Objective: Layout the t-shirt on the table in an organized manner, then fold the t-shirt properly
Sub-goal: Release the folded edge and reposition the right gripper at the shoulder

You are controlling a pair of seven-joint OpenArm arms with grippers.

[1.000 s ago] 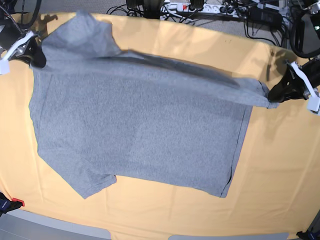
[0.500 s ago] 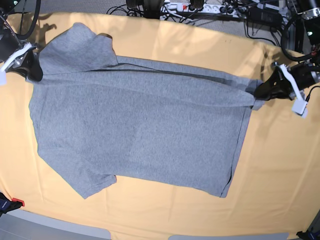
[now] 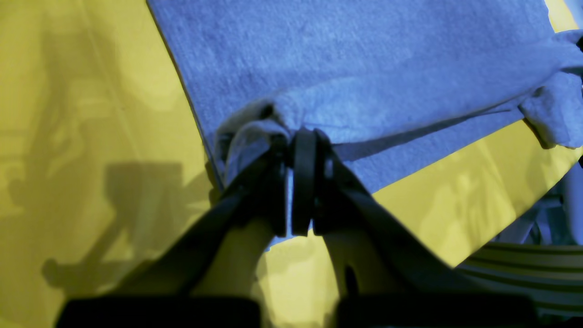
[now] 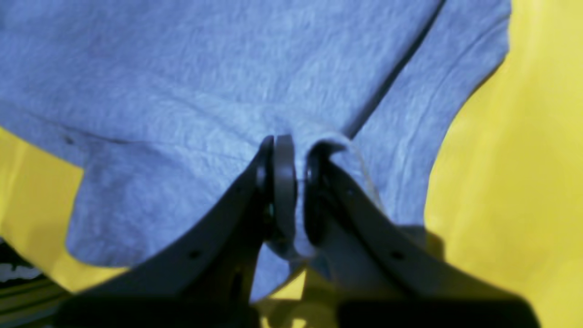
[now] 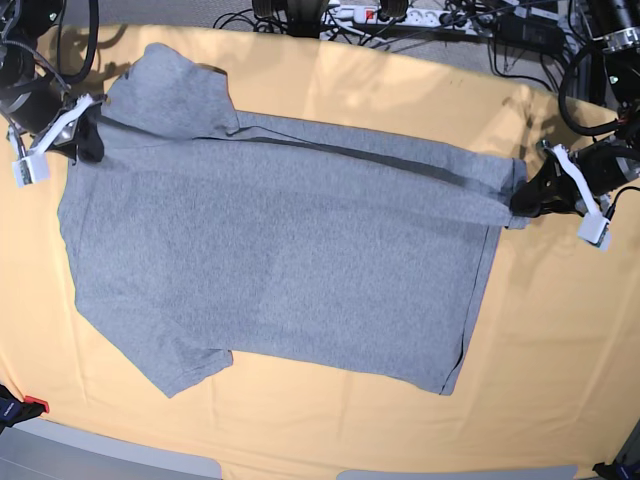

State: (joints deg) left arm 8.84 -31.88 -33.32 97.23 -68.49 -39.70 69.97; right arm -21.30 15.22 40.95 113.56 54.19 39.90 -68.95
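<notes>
The grey t-shirt (image 5: 280, 260) lies spread plain side up on the yellow-orange table (image 5: 560, 340), hem to the right, sleeves to the left. Its far edge is folded over along a dark crease from gripper to gripper. My left gripper (image 5: 518, 198) sits at the shirt's far right corner. The left wrist view shows this gripper (image 3: 298, 139) shut on a bunched bit of hem. At the far left, by the upper sleeve, is my right gripper (image 5: 88, 140). The right wrist view shows that gripper (image 4: 291, 150) shut on a pinch of shirt fabric (image 4: 227, 82).
Cables and a power strip (image 5: 400, 15) lie beyond the table's far edge. A small red and black object (image 5: 30, 405) sits at the front left corner. Bare cloth runs right of the hem and along the front edge.
Both grippers have moved down and inward with the shirt's far edge. That edge, lifted a second ago, now lies flatter on the shirt.
</notes>
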